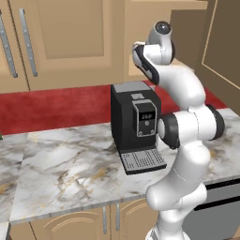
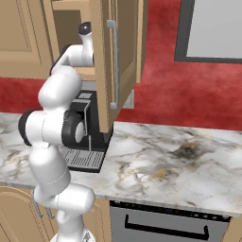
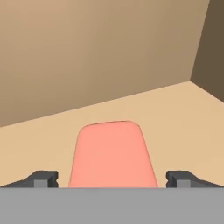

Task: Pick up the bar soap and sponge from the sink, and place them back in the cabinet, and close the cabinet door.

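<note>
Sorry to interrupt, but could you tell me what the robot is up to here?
It is putting things away in the wall cabinet. Its arm reaches up inside past the open cabinet door. The gripper is open, its fingertips apart on either side of the pink bar soap, which lies flat on the shelf. A coffee machine stands on the counter below.

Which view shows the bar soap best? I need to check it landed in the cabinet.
The hand view: the bar soap lies flat on the cabinet shelf, between the open gripper fingertips. In both base views the arm reaches into the cabinet and the soap can't be made out.
</note>
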Available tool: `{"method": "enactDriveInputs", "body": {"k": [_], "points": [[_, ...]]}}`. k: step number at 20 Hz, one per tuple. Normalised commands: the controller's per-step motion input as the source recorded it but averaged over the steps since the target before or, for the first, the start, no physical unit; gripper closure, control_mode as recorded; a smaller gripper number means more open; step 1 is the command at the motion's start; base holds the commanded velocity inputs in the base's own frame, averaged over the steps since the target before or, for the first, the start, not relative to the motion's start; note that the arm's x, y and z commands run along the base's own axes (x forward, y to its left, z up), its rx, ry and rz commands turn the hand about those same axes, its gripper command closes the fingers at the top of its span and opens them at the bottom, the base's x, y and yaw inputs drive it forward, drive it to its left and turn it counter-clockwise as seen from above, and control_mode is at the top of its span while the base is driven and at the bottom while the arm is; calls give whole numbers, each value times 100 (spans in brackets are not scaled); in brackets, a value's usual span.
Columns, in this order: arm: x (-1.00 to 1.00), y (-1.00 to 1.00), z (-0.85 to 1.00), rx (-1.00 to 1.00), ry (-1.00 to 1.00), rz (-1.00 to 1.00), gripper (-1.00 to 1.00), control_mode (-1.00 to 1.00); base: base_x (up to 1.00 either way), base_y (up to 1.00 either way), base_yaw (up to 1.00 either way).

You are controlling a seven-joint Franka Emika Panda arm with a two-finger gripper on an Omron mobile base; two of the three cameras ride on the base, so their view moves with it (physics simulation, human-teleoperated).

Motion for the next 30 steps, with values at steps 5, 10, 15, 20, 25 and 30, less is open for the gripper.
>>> {"method": "enactDriveInputs", "body": {"k": [5, 10, 15, 20, 25, 30], "points": [[-23, 0, 1, 0, -6, 0, -100, -100, 0, 0, 0], [-40, 0, 9, 0, -4, 0, -100, -100, 0, 0, 0], [-40, 0, 16, 0, -3, 0, -100, -100, 0, 0, 0], [-47, 0, 20, 0, -1, 0, -100, -100, 0, 0, 0], [-52, 0, 24, 0, 0, 0, -100, -100, 0, 0, 0], [-47, -2, 30, 0, 0, 0, -100, -100, 0, 0, 0]]}}
